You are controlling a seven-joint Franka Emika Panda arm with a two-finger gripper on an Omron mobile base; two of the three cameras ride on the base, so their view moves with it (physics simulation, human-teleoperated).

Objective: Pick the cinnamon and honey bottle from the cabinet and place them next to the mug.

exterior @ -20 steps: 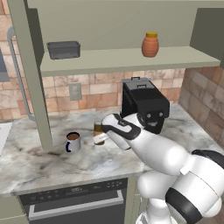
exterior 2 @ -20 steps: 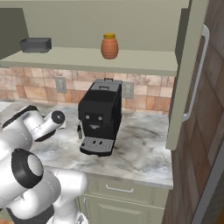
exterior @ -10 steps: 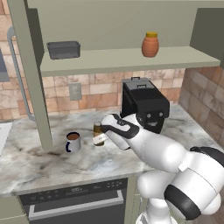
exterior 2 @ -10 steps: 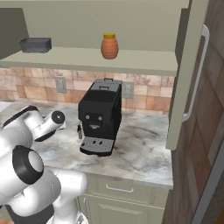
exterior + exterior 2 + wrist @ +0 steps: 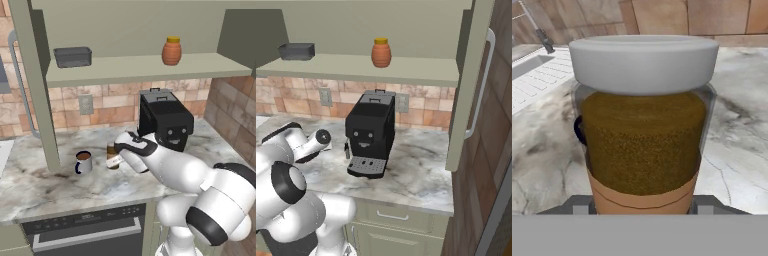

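The claw (image 5: pixel 116 159) grips the cinnamon (image 5: pixel 113 155) low over the tabletop (image 5: pixel 45 185), the mug (image 5: pixel 83 162) just beyond it; the honey bottle (image 5: pixel 171 50) waits far above in the cabinet (image 5: pixel 145 67).

Just above the tabletop (image 5: pixel 35 187), the claw holds the cinnamon (image 5: pixel 113 156) just right of the mug (image 5: pixel 83 162), with the coffee machine (image 5: pixel 165 122) further right of the mug; the honey bottle (image 5: pixel 171 51) sits on the cabinet (image 5: pixel 145 67) shelf above.
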